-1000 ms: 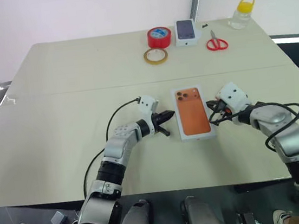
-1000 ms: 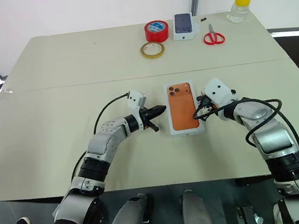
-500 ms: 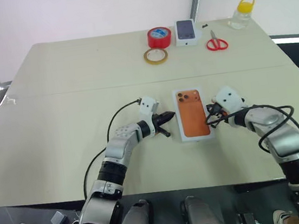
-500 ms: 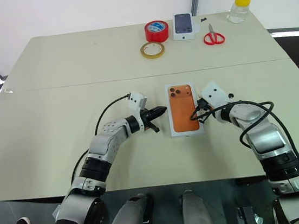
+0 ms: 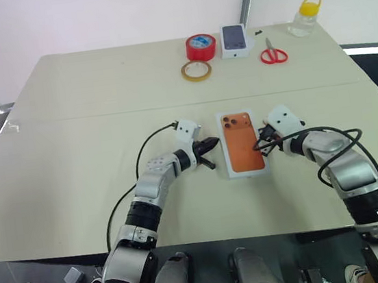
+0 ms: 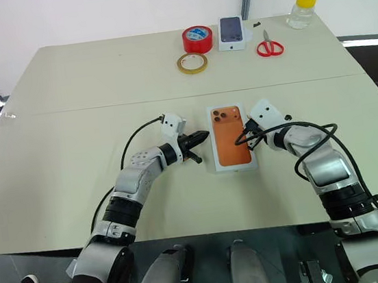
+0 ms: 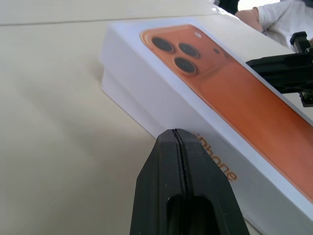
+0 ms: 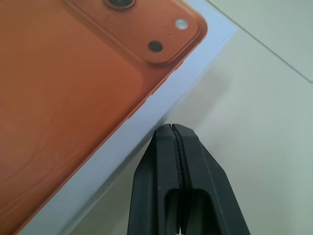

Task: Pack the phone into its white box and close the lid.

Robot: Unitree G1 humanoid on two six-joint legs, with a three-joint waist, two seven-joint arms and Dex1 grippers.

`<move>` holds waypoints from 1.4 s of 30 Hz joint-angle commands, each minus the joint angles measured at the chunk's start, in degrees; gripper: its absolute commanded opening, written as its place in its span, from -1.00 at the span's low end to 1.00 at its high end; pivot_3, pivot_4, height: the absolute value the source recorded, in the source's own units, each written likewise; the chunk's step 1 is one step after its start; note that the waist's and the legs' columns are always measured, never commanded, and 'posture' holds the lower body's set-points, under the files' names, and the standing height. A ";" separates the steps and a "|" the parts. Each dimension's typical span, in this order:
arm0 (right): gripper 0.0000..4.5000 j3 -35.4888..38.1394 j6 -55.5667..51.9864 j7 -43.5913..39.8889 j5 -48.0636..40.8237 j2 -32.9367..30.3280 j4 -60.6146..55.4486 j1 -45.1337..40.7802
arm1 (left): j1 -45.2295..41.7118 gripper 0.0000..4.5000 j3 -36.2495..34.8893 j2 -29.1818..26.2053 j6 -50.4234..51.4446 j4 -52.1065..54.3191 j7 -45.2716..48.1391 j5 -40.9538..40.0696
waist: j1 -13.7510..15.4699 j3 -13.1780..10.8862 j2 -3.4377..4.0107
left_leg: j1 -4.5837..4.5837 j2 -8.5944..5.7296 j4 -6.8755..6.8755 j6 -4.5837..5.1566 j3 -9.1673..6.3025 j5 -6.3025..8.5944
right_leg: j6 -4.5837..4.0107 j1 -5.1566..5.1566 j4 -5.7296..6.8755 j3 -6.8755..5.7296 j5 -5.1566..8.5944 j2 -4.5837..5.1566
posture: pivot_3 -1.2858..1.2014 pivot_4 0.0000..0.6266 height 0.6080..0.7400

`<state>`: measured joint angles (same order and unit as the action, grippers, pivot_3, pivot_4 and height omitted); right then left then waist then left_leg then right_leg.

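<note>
Lid point(image 5: 243, 142) lies almost closed between left tool point(image 5: 215, 144) and right tool point(image 5: 261, 141).

The table point(image 5: 70, 128) carries one almost closed white box point(image 5: 243, 143), two tape rolls, red point(image 5: 201, 46) and tan point(image 5: 196, 71), one small phone box point(image 5: 235, 41), one pair of scissors point(image 5: 273, 54), and one bottle point(image 5: 305, 17).

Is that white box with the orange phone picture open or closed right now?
Almost closed. The white box has the lid on top but not pressed fully down; the left wrist view shows a step in the white side wall below the lid's edge.
</note>
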<state>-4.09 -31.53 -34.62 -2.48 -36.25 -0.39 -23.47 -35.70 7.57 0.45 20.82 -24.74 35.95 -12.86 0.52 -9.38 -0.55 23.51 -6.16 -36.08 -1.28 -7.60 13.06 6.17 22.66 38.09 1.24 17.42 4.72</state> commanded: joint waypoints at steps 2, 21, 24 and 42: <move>-0.99 -1.00 0.49 0.15 0.70 1.31 -0.26 -1.93 | -1.09 -1.00 0.96 1.23 -0.97 -0.23 -0.51 0.91 | 0.02 0.00 0.00 | 0.00 0.00 0.00 -0.01 0.00 0.00 | 0.00 0.00 0.00 0.00 0.00 0.00 | 0.03 -0.52 1.00; -0.99 4.18 4.66 2.11 1.09 1.84 2.68 -6.18 | -2.97 -1.00 -5.40 1.09 -1.18 4.99 -4.19 -3.23 | -0.33 0.01 0.01 | 0.00 0.00 -0.02 -0.08 0.01 -0.05 | 0.00 0.03 0.05 0.00 -0.01 0.00 | 0.03 -0.52 1.00; -0.99 5.14 4.67 1.21 -1.78 3.64 1.72 -7.99 | -6.36 -1.00 -5.07 2.10 -1.96 3.88 -3.87 -3.11 | -0.28 0.02 0.00 | 0.00 0.00 -0.02 -0.08 0.01 -0.05 | 0.00 0.02 0.05 -0.01 -0.01 -0.02 | 0.03 -0.52 1.00; -0.99 -2.71 2.66 -8.65 -0.41 -0.51 -5.40 1.65 | -1.16 -1.00 5.99 -1.11 4.36 3.38 3.14 3.92 | -0.26 0.19 0.01 | -0.22 0.01 -0.03 0.01 0.01 0.01 | 0.01 -0.25 0.02 -0.01 0.00 -0.04 | 0.03 -0.52 1.00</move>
<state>-6.90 -27.36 -39.28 0.20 -35.58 -3.11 -23.80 -38.89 11.96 -0.18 22.40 -23.60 36.30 -7.59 0.27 -9.18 -0.54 23.30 -6.15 -36.10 -1.28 -7.59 13.06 6.18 22.42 38.10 1.25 17.42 4.69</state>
